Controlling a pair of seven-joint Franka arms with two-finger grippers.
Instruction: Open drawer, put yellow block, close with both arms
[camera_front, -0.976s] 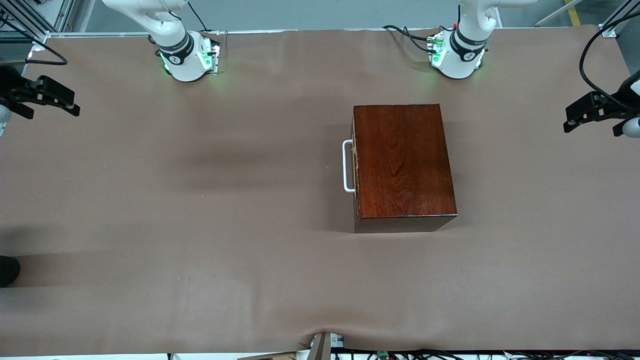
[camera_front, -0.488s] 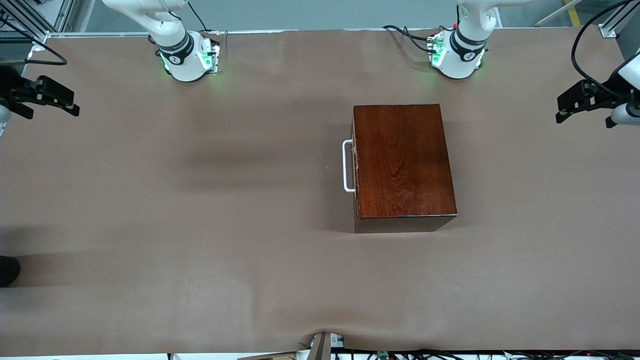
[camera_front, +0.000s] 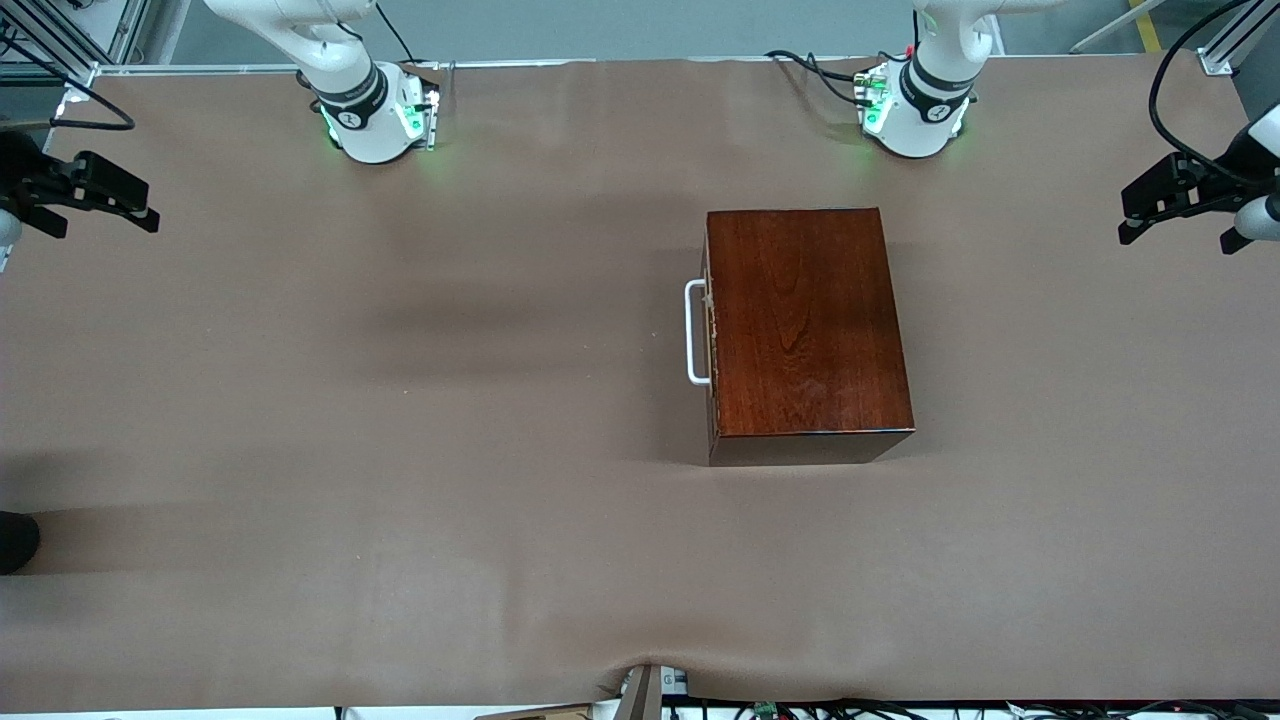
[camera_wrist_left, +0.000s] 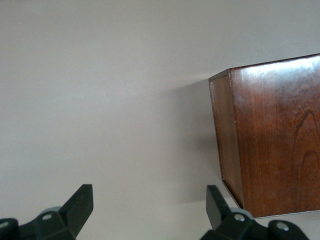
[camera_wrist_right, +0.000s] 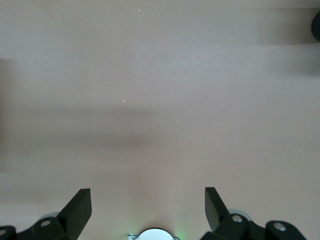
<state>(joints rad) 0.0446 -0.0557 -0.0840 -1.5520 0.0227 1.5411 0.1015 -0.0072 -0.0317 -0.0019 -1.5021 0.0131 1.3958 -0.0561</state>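
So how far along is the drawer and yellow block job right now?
The drawer box sits shut, its white handle flush. No yellow block shows anywhere. Both end effectors, left and right, hang open at the table's ends. This fits either a block shut inside already, or one still to come; I can't tell which.

Brown covered table (camera_front: 400, 400), grey floor along top, soft shadows

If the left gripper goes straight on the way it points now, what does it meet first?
Probably bare table: the left gripper, fingers open, points at the cloth beside the wooden box. The box lies just off that line, though depth is unclear.
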